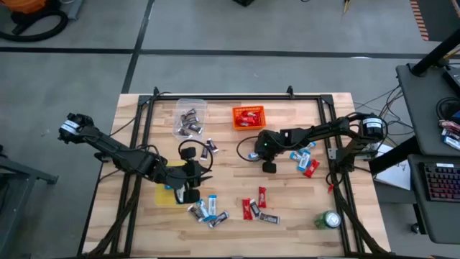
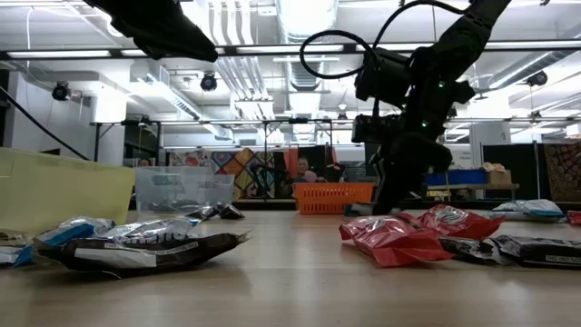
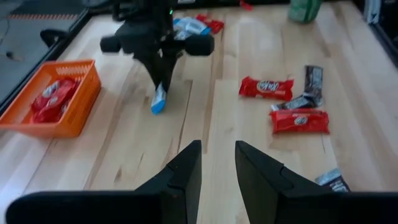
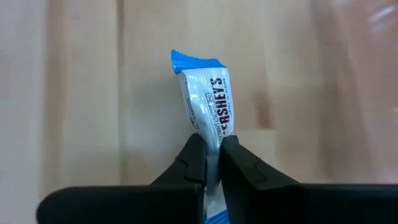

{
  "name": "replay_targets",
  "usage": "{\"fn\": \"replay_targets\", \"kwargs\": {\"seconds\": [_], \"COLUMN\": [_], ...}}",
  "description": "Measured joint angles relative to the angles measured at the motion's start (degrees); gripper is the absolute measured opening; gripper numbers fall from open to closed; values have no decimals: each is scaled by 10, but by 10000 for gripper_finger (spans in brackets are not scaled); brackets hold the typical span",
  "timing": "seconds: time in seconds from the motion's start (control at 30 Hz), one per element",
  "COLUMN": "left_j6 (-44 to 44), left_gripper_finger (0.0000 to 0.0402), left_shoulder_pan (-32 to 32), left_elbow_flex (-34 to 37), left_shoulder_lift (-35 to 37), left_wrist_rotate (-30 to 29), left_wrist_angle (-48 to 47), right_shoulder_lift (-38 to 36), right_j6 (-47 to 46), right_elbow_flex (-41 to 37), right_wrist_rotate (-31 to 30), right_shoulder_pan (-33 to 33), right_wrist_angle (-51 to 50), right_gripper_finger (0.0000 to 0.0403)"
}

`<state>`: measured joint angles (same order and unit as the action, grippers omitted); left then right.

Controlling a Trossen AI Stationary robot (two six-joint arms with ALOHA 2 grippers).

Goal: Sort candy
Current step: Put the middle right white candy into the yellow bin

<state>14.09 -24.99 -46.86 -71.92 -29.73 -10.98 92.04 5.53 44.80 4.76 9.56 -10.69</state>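
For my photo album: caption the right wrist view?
Right gripper pinching a blue-and-white candy bar, with the wooden table in view.

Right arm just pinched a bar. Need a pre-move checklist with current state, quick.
1. Right gripper shut on the blue-and-white Hershey's bar: ok.
2. Grip placement: fingers pinch the bar near its middle, both ends stick out past them: ok.
3. Bar lifted off the table: cannot tell.
4. Yellow bin free to reach: not ok, left gripper hovers beside it.
5. Left gripper empty: ok, nothing between its fingers.
6. Orange bin holds only red bars: ok.
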Motion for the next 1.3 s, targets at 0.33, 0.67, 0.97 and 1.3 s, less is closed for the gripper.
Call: {"fn": "replay_targets", "kwargs": {"seconds": [0.33,0.67,0.97,1.3], "left_j6": [-103,-145,-225,-247], "left_gripper_finger": [92,182,200,191], "left_shoulder_pan": [0,1,2,7], "left_elbow_flex": [88,154,147,115], "left_shoulder_lift": [0,0,-103,-168], "left_wrist_rotate": [0,3,21,16], "left_wrist_angle": [237,404,584,651], "right_shoulder_lift": [-65,-35,10,19], "right_j6": [-156,-168,-166,-151], "right_elbow_flex": [-2,0,33,46], "right_wrist_rotate": [229,264,270,273], "right_shoulder_pan": [-20,-77,-93,-98], "right_wrist_angle": [187,438,571,564], "right_gripper_finger": [18,18,18,18]}}
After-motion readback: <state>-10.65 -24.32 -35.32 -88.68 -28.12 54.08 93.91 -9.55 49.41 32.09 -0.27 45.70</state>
